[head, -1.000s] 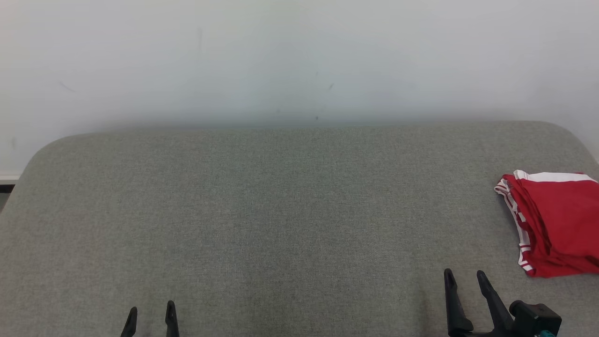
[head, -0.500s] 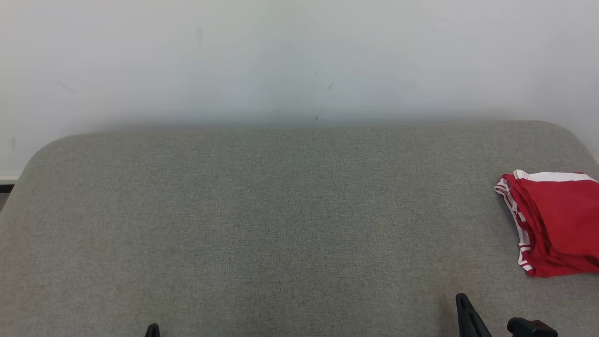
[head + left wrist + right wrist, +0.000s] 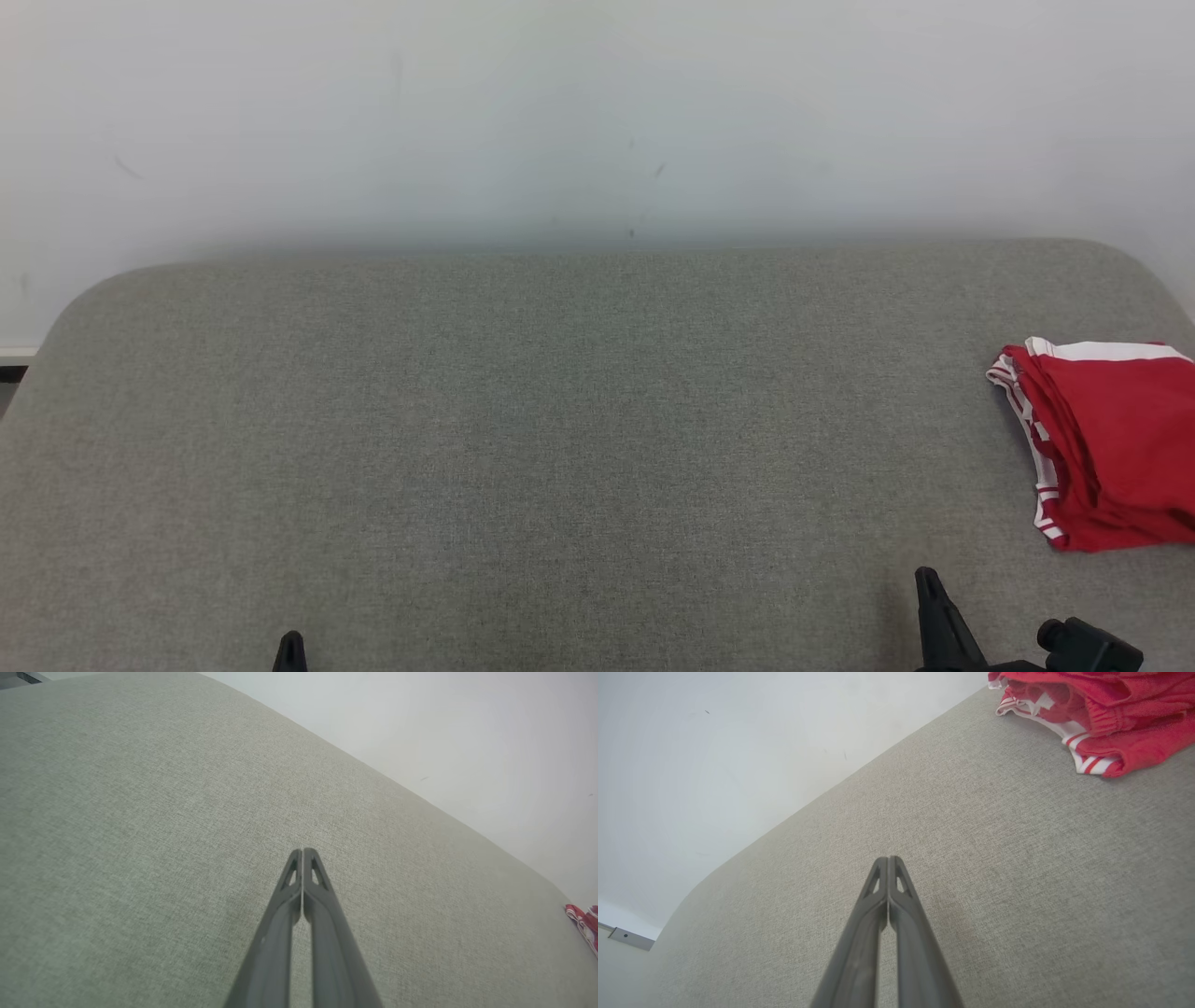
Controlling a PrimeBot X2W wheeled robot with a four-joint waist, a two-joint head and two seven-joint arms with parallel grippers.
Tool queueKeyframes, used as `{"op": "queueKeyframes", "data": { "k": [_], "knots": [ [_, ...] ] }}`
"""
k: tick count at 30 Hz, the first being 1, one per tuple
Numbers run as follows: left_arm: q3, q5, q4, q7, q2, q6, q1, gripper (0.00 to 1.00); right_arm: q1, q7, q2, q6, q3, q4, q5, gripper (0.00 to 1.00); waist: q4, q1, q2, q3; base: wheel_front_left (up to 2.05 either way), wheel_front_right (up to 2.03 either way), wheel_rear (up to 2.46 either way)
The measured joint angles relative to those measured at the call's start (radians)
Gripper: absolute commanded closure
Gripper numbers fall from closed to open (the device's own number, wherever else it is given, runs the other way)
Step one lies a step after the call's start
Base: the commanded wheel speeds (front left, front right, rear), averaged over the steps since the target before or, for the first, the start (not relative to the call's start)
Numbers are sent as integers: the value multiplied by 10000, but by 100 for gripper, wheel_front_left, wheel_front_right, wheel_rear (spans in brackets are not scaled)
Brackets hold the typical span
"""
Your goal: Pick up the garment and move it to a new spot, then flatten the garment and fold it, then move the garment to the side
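The left gripper (image 3: 302, 851) has its two long dark fingers pressed together, tips touching and nothing between them, poised over the grey woven upholstered surface (image 3: 560, 420). The right gripper (image 3: 888, 858) is pinched closed in the same way, empty, above the same fabric. The folded red garment with white striped trim (image 3: 1111, 439) lies on the surface by its right edge, near the right gripper and well apart from the left one. A plain white wall (image 3: 560, 112) rises behind.
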Motion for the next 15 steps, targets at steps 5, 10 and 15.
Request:
{"op": "queueKeyframes", "data": {
  "k": [5, 10, 15],
  "knots": [
    [71, -732, -27, 186, 0, -13, -142, 100, -114, 142, 0, 0, -21, -33, 779, 100, 0, 0, 0, 11, 0, 0, 0],
    [117, -1335, -42, 357, 2, -81, -203, 100, -209, 274, 0, 0, -33, -56, 1365, 100, -1, 0, 0, 19, 0, 0, 0],
    [173, -2010, -65, 525, 0, -96, -354, 100, -306, 389, 0, 0, -50, -82, 2063, 100, -1, 0, 0, 29, 0, 0, 0]
  ]
}}
